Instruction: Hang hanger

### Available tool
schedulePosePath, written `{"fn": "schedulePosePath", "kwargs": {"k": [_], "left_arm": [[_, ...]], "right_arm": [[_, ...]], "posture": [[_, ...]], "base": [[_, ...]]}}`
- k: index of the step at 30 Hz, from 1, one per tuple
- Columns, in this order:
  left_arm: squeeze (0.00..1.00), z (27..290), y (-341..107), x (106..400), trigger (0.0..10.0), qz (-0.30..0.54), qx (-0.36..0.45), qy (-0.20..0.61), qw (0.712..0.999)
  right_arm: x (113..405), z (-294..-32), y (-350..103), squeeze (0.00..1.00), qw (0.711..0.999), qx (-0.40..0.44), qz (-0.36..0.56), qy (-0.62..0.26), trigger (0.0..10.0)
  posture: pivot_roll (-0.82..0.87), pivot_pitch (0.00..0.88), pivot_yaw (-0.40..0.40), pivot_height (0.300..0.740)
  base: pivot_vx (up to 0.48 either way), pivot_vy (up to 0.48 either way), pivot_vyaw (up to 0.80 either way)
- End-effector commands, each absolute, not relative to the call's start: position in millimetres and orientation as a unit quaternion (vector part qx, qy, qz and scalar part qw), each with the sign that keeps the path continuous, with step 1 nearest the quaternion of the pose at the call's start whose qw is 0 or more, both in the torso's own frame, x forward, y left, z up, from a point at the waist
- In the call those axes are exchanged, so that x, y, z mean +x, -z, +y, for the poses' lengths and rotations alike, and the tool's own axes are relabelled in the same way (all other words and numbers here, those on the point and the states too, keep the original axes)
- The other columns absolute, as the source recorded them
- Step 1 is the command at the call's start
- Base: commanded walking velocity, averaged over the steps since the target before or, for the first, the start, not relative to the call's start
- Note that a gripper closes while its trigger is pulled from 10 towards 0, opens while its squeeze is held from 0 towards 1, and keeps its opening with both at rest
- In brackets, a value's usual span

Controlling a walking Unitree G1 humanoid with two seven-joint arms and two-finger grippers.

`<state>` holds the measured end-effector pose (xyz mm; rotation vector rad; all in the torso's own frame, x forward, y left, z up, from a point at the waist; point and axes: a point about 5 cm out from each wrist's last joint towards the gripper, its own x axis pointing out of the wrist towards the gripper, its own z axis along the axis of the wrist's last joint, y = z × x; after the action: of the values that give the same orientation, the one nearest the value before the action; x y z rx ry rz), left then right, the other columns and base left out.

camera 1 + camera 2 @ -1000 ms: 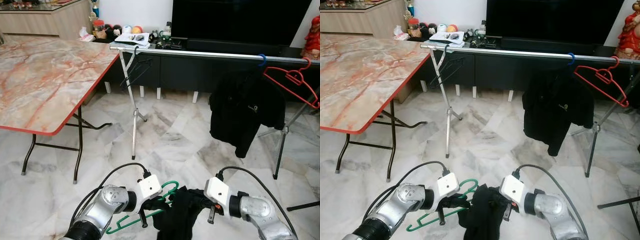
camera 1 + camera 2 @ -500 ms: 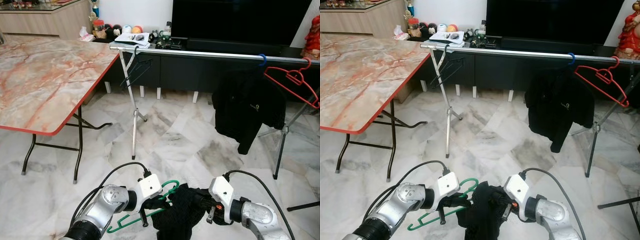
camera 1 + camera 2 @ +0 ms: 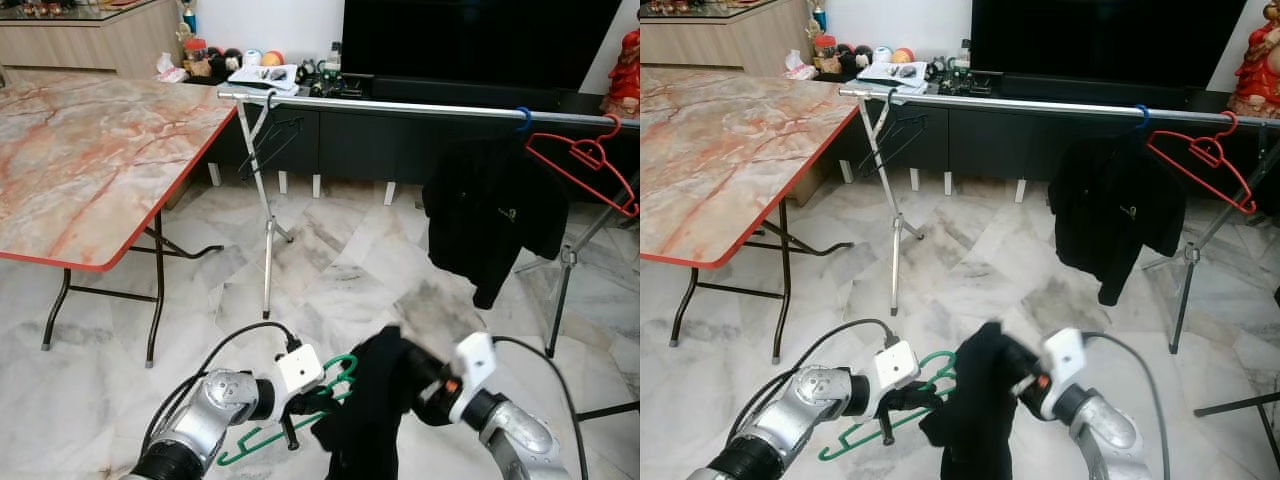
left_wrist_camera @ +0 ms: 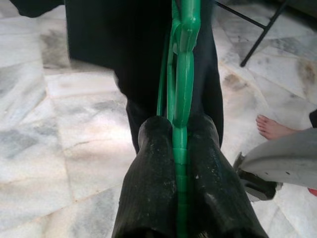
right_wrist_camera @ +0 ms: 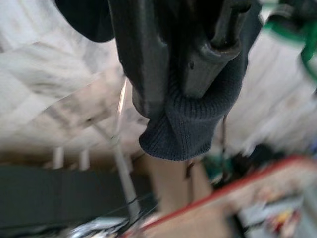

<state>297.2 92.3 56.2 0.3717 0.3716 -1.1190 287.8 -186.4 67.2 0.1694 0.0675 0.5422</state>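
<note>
Our left gripper [image 4: 181, 163] pinches the green hanger [image 3: 325, 390] low before us, its long axis slanting, hook toward the rail [image 3: 420, 105]. Our right gripper [image 5: 183, 64] clamps the dark garment [image 3: 365, 410] draped beside it.

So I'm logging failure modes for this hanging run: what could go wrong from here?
The black garment looks bunched on the green hanger, with just a knit edge pinched by the right gripper, so it may slip off. The left gripper clamps only the hanger's thin bar, which could twist. The rail is far ahead, with a bare foot nearby.
</note>
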Motion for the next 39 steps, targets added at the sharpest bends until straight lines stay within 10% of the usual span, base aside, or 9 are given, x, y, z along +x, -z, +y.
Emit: {"fn": "schedulePosePath", "kwargs": {"k": [1, 10, 25, 39], "left_arm": [[0.0, 98, -53, 297, 0.0, 0.176, 0.167, 0.515, 0.822], [0.0, 113, -54, 298, 0.0, 0.177, 0.165, 0.495, 0.835], [0.0, 147, -47, 294, 0.0, 0.175, 0.154, 0.421, 0.877], [0.0, 191, -22, 268, 0.0, 0.271, 0.306, 0.455, 0.791]], "right_arm": [[288, -194, -76, 0.0, 0.967, 0.137, -0.001, -0.214, 0.0], [273, -189, -67, 0.0, 0.969, 0.148, 0.013, -0.198, 0.0], [274, -268, -57, 0.0, 0.985, 0.115, 0.043, 0.122, 0.0], [283, -258, -55, 0.0, 0.993, 0.059, 0.059, 0.087, 0.0]], "posture": [[0.05, 0.079, -0.019, 0.74], [0.05, 0.081, -0.008, 0.74], [0.05, 0.071, 0.01, 0.74], [0.06, 0.056, 0.018, 0.74]], "base": [[0.0, 0.0, 0.0], [0.0, 0.0, 0.0], [0.0, 0.0, 0.0], [0.0, 0.0, 0.0]]}}
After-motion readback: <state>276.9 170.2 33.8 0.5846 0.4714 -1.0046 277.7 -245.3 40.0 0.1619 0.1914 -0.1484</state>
